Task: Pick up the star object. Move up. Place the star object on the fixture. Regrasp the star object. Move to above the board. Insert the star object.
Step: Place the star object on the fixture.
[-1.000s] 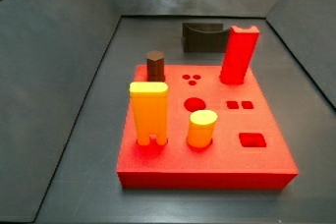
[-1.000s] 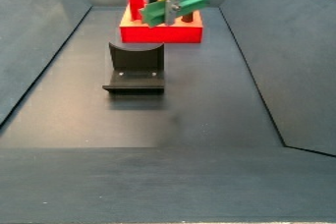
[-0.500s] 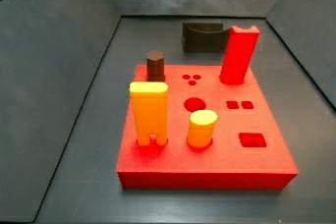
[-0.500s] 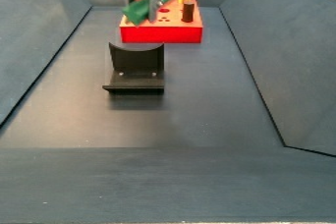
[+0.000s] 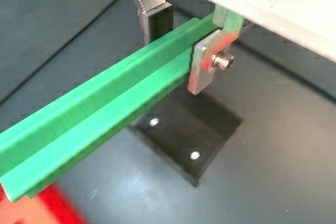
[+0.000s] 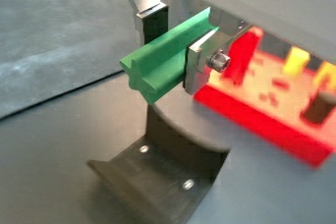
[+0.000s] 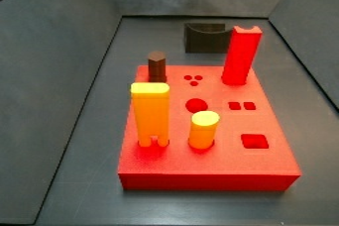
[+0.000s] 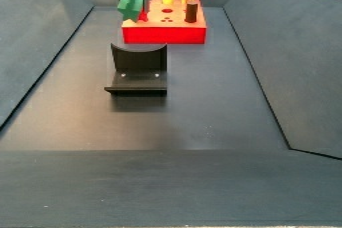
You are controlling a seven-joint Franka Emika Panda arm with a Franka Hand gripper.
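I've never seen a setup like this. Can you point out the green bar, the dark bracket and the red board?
star object (image 5: pixel 98 105), a wrist view, its long green side.
fixture (image 8: pixel 136 69), a side view, its upright back.
board (image 7: pixel 252 116), a side view, its flat red top.

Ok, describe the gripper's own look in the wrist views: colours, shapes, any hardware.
The gripper, up above the fixture, has two flat silver metal fingers shaped as thin plates. One finger carries a dark pad on its inner face. The other is fastened by a round silver bolt. A pale, smooth housing sits behind them. No cables or markings show.
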